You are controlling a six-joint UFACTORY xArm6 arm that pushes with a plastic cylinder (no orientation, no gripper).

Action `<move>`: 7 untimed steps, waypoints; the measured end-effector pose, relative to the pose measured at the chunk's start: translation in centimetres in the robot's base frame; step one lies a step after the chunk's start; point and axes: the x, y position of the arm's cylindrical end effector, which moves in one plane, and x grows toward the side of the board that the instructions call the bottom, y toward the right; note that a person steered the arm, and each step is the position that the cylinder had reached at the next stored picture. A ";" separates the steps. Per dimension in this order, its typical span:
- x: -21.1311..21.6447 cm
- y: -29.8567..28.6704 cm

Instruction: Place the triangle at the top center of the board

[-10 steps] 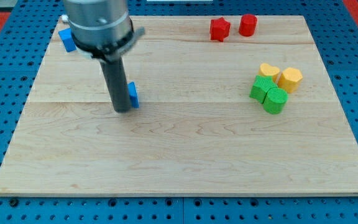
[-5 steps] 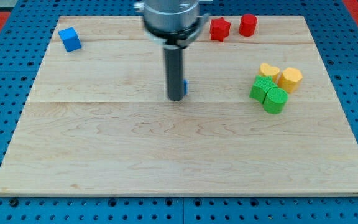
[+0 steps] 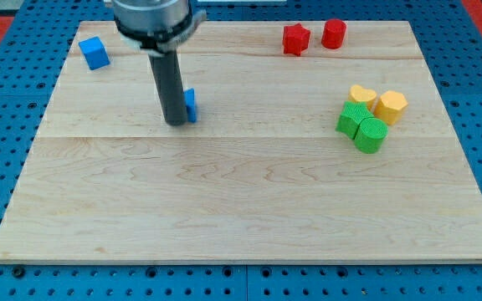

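Jaws: none fitted, so no grasp state can be told; my tip (image 3: 175, 123) touches the left side of a blue block (image 3: 190, 105), mostly hidden. Both stand left of centre on the worktop (image 3: 249, 209); a blue cube (image 3: 94, 53) lies at the top left.

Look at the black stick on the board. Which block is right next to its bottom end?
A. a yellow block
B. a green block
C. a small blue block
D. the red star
C: my tip sits against the left side of the small blue block, which peeks out from behind the rod, while the red, green and yellow blocks lie far off toward the view's right.
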 end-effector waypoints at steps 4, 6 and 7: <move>-11.8 2.8; -15.5 -2.4; -11.5 8.0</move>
